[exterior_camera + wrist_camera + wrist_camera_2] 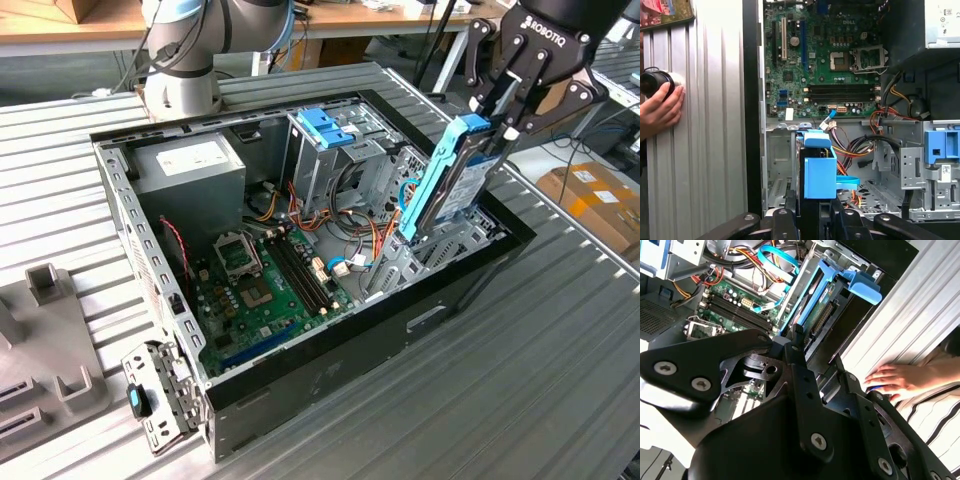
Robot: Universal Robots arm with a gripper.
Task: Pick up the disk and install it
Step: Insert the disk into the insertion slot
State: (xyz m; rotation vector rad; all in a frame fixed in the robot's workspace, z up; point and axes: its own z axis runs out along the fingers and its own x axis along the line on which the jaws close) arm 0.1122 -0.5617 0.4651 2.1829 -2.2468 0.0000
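Pinches the disk by its top with the gripper; low end in the computer box, exterior view's right; seems stiff, heavy, breakable; best gripped by its sides.

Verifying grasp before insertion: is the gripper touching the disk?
Touching. In the exterior view the gripper clamps the upper end of the disk, no gap.

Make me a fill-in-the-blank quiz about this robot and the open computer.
The black gripper holds the flat grey-metal disk, framed by a light-____ plastic carrier. The disk stands tilted at the open black computer case's end on the exterior view's ____. A person's ____ rests on the ribbed metal table.
Missing: blue; right; hand.
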